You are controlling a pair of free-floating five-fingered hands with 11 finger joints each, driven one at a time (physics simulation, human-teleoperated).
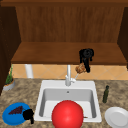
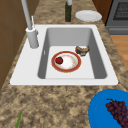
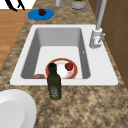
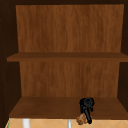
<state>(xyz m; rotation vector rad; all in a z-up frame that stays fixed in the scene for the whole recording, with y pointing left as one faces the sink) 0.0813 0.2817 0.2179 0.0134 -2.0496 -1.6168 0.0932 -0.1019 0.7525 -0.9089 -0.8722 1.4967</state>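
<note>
Right hand hangs in the air just below the front edge of the lower cabinet shelf, above the faucet. Its fingers point down and are curled round a small brown lumpy item, probably a pastry or bread piece; too blurred to be sure. The same grip shows in the upper view: hand, brown item at its fingertips.

Handling guess: light, soft, crumbly, so a gentle pinch on its sides is best. It is roundish with no clear long axis, hanging below the fingers.

Left hand floats at the blue plate's right rim, near the grapes. Its fingers look loosely curled and hold nothing.

The sink holds a red-rimmed plate with a red fruit, and another brown piece beside it.
</note>
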